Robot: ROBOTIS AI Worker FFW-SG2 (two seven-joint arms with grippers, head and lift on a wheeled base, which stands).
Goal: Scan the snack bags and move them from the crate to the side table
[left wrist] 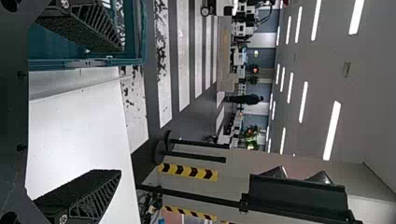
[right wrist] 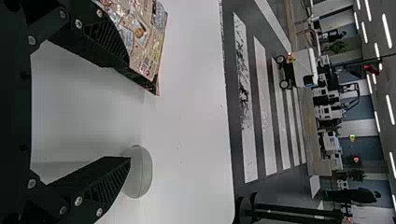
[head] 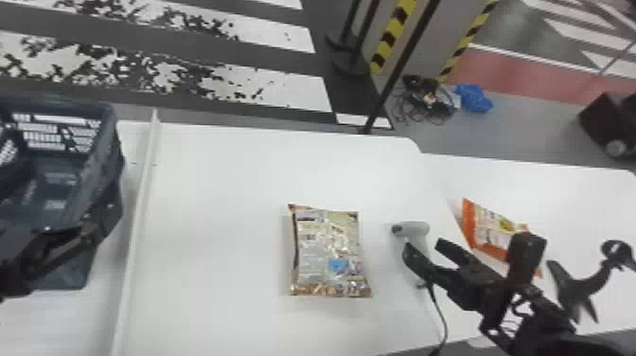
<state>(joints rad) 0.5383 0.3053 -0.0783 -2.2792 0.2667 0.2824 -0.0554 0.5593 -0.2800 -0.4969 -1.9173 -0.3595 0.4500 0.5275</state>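
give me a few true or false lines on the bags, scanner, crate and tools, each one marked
1. The scanner lies between the silvery bag and the orange bag. True.
2. A raised white strip runs between the crate and the silvery bag. True.
3. The silvery bag is inside the crate. False: it lies on the white table.
4. The left tool has its jaws apart. True.
5. The right tool is shut on the orange bag. False: its jaws are open.
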